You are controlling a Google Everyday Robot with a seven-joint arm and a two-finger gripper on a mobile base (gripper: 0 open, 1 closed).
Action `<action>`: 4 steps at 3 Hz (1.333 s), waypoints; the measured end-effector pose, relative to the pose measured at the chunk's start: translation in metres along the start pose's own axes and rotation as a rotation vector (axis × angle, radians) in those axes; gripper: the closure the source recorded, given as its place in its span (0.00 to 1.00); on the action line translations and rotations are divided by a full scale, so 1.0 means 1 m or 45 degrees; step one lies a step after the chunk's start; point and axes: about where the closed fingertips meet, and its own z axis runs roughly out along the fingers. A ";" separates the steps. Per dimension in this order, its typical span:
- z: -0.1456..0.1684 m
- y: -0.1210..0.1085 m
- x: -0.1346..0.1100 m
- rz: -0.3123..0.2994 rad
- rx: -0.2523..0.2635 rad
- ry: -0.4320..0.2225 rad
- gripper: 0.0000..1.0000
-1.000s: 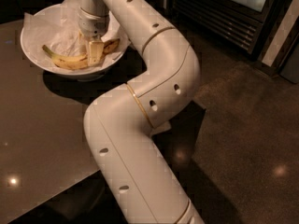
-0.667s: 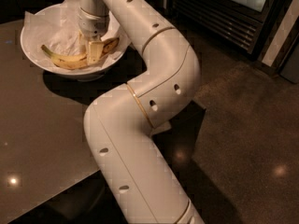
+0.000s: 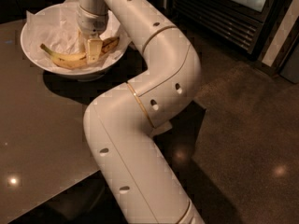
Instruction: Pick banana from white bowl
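Note:
The white bowl (image 3: 32, 55) stands on the dark table at the upper left, lined with crumpled white paper. The banana (image 3: 63, 59) lies in it, yellow with dark streaks; one end points left and the other shows to the right (image 3: 111, 43). My gripper (image 3: 90, 54) reaches down from the wrist into the bowl, right at the banana's middle, and covers that part of it.
The dark glossy table (image 3: 37, 139) runs along the left, with its edge close under my arm (image 3: 154, 92). A dark speckled floor (image 3: 243, 139) lies to the right. Dark cabinets with glass doors (image 3: 224, 8) stand at the back right.

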 end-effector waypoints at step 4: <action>-0.063 0.004 -0.009 -0.027 0.198 0.008 1.00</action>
